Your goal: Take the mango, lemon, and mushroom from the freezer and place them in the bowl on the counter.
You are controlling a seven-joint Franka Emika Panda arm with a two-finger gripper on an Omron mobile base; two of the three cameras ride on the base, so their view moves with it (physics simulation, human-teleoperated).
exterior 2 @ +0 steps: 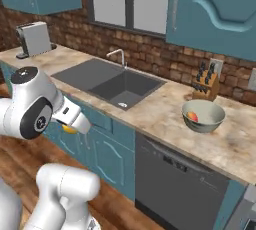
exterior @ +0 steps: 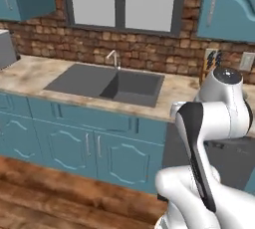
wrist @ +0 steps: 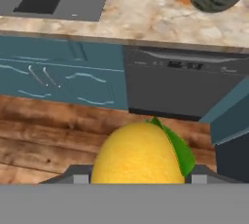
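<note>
Leftward, arm hides much of the bench [exterior: 30, 76]. Right base view: bowl [exterior 2: 203, 116] beside the knife block [exterior 2: 207, 80], probably the mango [exterior 2: 192, 117] inside; lemon [exterior 2: 69, 128] under the wrist. Hand view shows the end effector [wrist: 137, 179] gripping the lemon [wrist: 137, 155] across its middle: firm, smooth, light, liable to slip.

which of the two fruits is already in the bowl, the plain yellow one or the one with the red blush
The red-blushed mango lies inside the bowl on the counter. The plain yellow lemon, with its green leaf, sits between the gripper's fingers, over the wooden floor.
</note>
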